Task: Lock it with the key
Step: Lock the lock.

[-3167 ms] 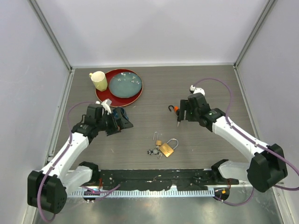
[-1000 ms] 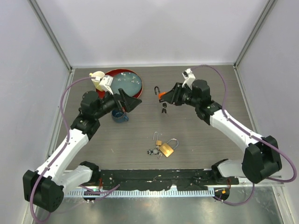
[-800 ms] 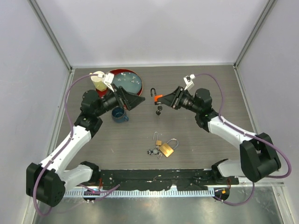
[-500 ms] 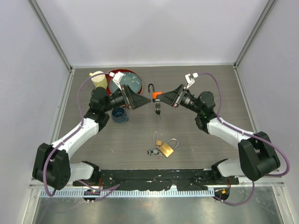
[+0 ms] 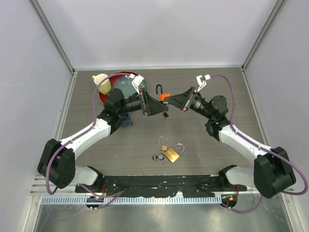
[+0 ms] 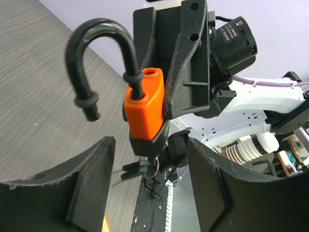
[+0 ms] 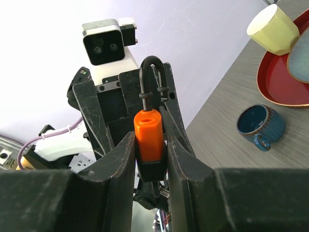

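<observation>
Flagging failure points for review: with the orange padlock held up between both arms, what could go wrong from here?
1. Only the right jaws hold the orange padlock in mid-air; the open left jaws flanking it could knock it askew.
2. The key dangling beneath is small; the left jaws may miss it or catch the body.

We're looking down into a robotics lab test cell. Plain white panels [image 5: 159, 34] are boxing in the top of the frame, with aluminium posts [image 5: 52, 36] running down the corners. A left arm [image 5: 87, 137] and right arm [image 5: 241, 142] are standing bolted to a black rail [image 5: 159, 182] along the bottom edge of the wood-grain counter [image 5: 130, 150]. A camera module [image 7: 102, 42] is riding on one wrist.
</observation>
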